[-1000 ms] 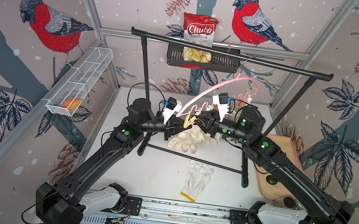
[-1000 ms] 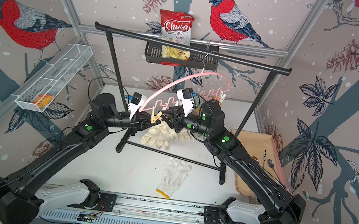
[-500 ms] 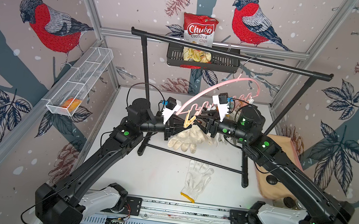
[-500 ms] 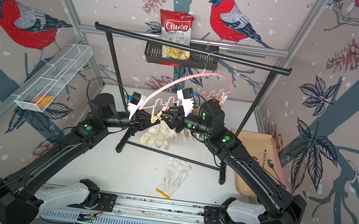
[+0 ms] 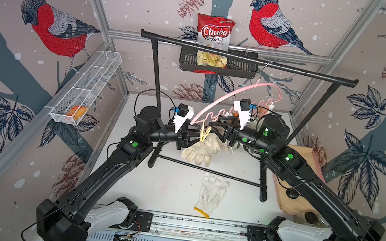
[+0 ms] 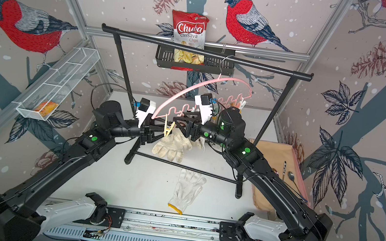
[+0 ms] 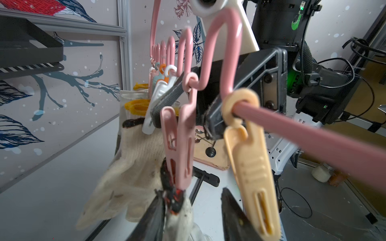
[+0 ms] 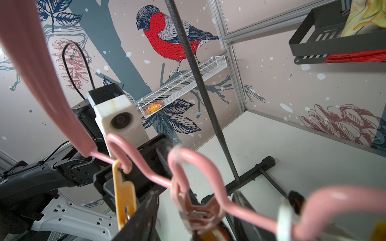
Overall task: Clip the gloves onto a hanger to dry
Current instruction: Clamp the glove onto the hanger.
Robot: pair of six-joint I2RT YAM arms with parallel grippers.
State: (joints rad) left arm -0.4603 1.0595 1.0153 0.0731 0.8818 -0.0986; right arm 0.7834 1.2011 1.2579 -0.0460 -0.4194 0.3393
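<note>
The black rack (image 5: 296,70) is stood across the upper middle of both top views, and the pink hanger (image 7: 313,134) is hooked on it right of centre. One glove (image 5: 202,149) is pegged at frame centre; a second glove (image 5: 212,195) is laid below. The left gripper (image 7: 194,219) and right gripper (image 8: 194,217) are parted, nothing gripped.

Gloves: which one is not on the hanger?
The white knitted glove with yellow cuff, flat on the table; the others hang from the pink hanger.
</note>
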